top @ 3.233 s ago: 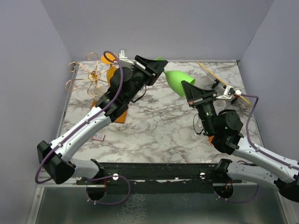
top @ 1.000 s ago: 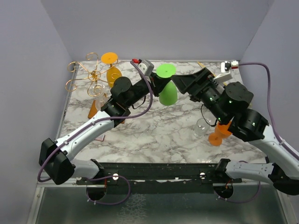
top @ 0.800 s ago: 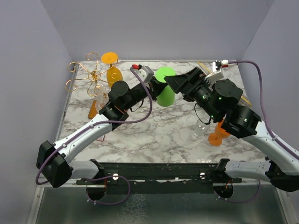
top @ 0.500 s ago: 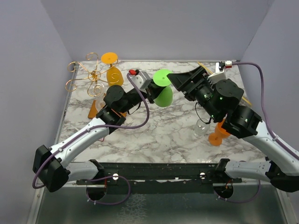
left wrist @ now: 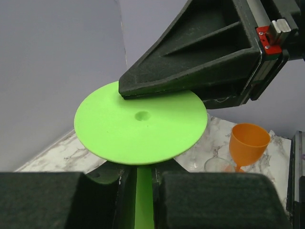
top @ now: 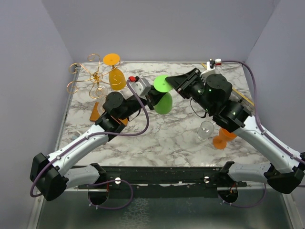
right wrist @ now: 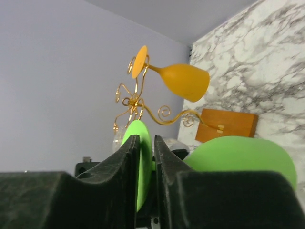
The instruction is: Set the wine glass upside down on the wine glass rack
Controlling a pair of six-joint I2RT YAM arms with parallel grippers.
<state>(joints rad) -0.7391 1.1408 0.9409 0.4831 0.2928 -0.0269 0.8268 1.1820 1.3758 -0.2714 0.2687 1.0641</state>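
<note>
The green wine glass (top: 164,101) hangs upside down above the table's middle, foot disc up. My left gripper (top: 155,98) is shut on its stem (left wrist: 143,195) just under the foot disc (left wrist: 140,121). My right gripper (top: 170,82) pinches the rim of that disc from the right, with the disc's edge (right wrist: 144,157) between its fingers and the bowl (right wrist: 243,160) below. The gold wire rack (top: 90,76) stands at the back left on its wooden base (top: 97,112), left of the glass.
An orange glass (top: 116,76) hangs upside down on the rack, and a clear one (top: 98,90) seems to hang lower. A clear glass (top: 206,130) and an orange glass (top: 221,138) stand on the table under my right arm. A wooden strip (top: 248,100) lies at the right wall.
The green glass has turned foot-up and moved left and slightly nearer. My left gripper carried it by the stem while my right gripper followed, staying on the foot disc.
</note>
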